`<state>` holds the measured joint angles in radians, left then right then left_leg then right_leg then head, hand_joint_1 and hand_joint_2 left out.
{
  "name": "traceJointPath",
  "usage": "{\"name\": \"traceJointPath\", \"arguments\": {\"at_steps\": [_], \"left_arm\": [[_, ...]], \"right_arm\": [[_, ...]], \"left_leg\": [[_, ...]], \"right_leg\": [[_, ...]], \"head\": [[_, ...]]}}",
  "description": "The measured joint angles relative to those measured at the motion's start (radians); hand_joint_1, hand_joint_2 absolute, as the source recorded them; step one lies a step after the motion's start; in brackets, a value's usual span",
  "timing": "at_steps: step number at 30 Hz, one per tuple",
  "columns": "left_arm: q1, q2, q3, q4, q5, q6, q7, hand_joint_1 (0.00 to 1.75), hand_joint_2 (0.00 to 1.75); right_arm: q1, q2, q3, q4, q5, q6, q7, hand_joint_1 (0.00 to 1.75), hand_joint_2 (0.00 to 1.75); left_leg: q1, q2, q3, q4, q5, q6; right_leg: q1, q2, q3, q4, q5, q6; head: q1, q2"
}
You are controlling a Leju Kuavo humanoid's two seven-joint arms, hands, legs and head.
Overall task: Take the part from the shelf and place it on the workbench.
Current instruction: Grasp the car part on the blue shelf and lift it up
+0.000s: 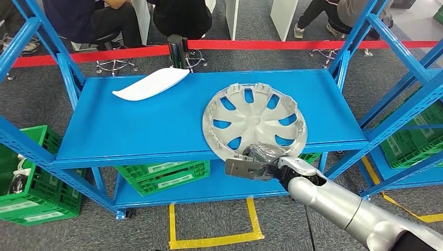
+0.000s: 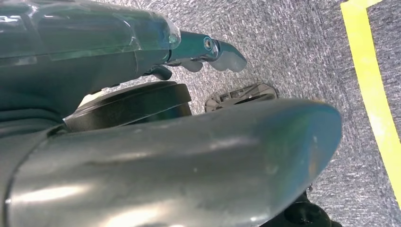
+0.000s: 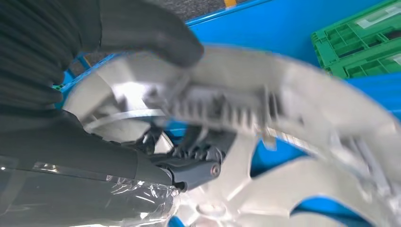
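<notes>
Blue shelf [image 1: 130, 130] flanked by green crates [image 1: 162, 175] below; a white curved panel [image 1: 151, 83] is laid at the far left, well apart. Seated people are seen behind a red tape line [image 1: 313, 45]. Hubcap [image 1: 254, 121], silver-white, spoked, lies inner side up at the shelf's front edge. Its near rim is pinched by the right robot hand [image 1: 259, 162], thumb outside, fingers inside. Left robot hand [image 2: 208, 52] hangs over carpet, apparently empty, fingers curled.

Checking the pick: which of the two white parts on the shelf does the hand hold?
The round hubcap at the shelf's front edge; the right hand grips its rim. The long curved white panel lies untouched at the back.
</notes>
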<state>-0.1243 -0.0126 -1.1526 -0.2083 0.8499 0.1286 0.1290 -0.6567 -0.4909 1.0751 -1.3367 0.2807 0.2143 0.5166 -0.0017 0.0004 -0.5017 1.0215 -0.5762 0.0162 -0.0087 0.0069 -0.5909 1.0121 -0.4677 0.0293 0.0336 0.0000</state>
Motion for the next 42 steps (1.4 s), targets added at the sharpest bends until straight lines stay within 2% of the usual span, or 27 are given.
{"name": "traceJointPath", "arguments": {"at_steps": [22, 29, 33, 42], "left_arm": [[0.0, 0.0, 0.0, 0.0, 0.0, 0.0, -0.003, 0.0, 0.0], [0.0, 0.001, 0.0, 0.0, 0.0, 0.004, -0.019, 0.0, 0.0], [0.0, 0.001, 0.0, 0.0, -0.007, 0.01, -0.064, 0.0, 1.75], [0.0, 0.003, -0.003, 0.0, -0.034, 0.055, -0.153, 0.0, 1.75]], "right_arm": [[0.009, 0.023, -0.003, 0.015, 0.0, -0.005, -0.016, 1.75, 1.75], [0.017, 0.025, -0.006, 0.019, 0.014, -0.064, -0.047, 1.75, 1.75], [0.034, 0.022, -0.037, 0.003, 0.034, -0.171, -0.089, 1.75, 1.75], [0.134, -0.009, -0.175, -0.094, 0.082, -0.369, -0.156, 1.75, 1.75]], "left_leg": [[0.0, -0.003, 0.0, 0.0, 0.0, 0.0], [0.0, -0.002, 0.0, 0.0, 0.0, 0.0], [0.0, -0.003, 0.0, 0.0, 0.0, 0.0], [0.0, -0.006, -0.002, 0.0, 0.0, 0.0]], "right_leg": [[0.0, -0.001, 0.0, 0.0, 0.0, 0.0], [0.0, -0.001, 0.0, 0.0, 0.0, 0.0], [0.0, -0.001, 0.0, 0.0, 0.0, 0.0], [0.0, -0.003, 0.0, 0.0, 0.0, 0.0]], "head": [[0.0, 0.0], [0.0, 0.0], [0.0, 0.0], [0.0, 0.0]]}}
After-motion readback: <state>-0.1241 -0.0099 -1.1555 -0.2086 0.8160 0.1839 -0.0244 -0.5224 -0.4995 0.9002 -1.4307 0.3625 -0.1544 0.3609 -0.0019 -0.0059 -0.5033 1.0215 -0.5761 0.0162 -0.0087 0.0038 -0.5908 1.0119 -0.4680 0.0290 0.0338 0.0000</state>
